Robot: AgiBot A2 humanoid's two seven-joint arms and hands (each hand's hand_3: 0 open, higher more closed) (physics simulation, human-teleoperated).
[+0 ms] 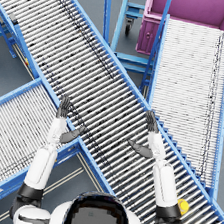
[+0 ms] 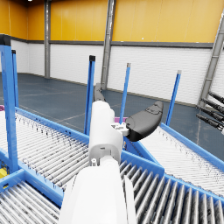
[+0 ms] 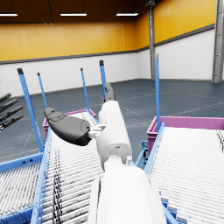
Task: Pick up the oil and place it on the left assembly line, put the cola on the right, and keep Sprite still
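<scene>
No bottle shows clearly in any view. A small yellow object (image 1: 183,206) lies on the middle roller conveyor (image 1: 103,82), just beside my right elbow and partly hidden by the arm; I cannot tell what it is. My left hand (image 1: 64,122) (image 2: 140,122) hovers over the near left edge of that conveyor, fingers straight, thumb out, holding nothing. My right hand (image 1: 148,137) (image 3: 74,127) hovers opposite it over the same conveyor, also spread and holding nothing. The left assembly line (image 1: 11,125) is at lower left and the right assembly line (image 1: 188,89) at upper right.
A magenta bin (image 1: 199,10) (image 3: 188,122) stands at the far end of the right line. Blue frame rails and upright posts (image 2: 89,92) border the conveyors. Grey floor shows in the gaps between the lines.
</scene>
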